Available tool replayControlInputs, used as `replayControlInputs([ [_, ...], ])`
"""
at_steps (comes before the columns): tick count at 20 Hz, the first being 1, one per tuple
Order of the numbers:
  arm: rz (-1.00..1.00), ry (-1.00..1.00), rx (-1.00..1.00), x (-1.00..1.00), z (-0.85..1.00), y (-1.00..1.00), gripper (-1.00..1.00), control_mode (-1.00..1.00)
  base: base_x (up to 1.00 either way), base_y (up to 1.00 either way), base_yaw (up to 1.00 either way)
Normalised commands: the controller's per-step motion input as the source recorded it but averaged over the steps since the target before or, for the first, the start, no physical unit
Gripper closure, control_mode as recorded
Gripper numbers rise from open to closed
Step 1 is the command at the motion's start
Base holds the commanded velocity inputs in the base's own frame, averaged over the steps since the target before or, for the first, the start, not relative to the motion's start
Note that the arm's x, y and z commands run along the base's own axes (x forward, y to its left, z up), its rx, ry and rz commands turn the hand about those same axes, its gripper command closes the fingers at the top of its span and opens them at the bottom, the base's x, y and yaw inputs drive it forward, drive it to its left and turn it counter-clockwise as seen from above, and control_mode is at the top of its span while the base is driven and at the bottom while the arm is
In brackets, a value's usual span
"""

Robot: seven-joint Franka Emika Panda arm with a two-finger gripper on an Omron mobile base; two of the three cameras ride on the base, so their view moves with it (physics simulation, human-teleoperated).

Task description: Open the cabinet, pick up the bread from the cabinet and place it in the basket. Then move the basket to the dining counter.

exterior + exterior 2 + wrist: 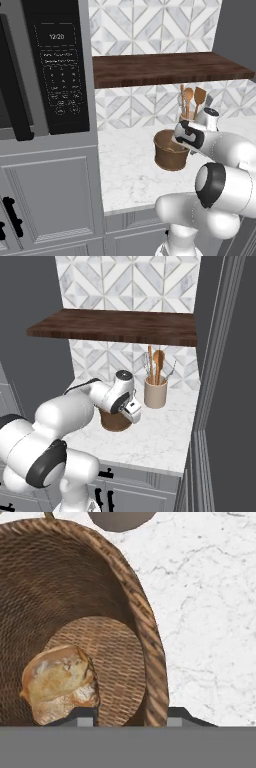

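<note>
Basket point(145, 642) rim sits between my fingertips, one inside the wall, one outside; gripper point(131, 716) looks still open around it. Bread point(57, 682) lies on the basket floor. Basket stands on the marble worktop point(130, 175), near the crock of wooden spoons point(155, 392).

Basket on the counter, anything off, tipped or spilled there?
Nothing stands out. The basket sits upright on the marble worktop, and the bread lies inside on its floor. The gripper straddles its rim.
</note>
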Motion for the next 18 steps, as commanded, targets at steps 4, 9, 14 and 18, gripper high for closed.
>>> replayControlInputs([
  [4,0.0,0.02,-0.06,-0.28,-0.13,0.24,1.0,-1.0,0.0,0.0,0.0],
  [9,0.0,-0.04,0.0,-0.39,0.42,0.11,1.0,-1.0,0.0,0.0,0.0],
  [14,0.0,0.01,0.0,-0.6,1.0,0.11,1.0,-1.0,0.0,0.0,0.0],
  [18,0.0,0.0,-0.03,-0.64,0.98,0.07,1.0,-1.0,0.0,0.0,0.0],
])
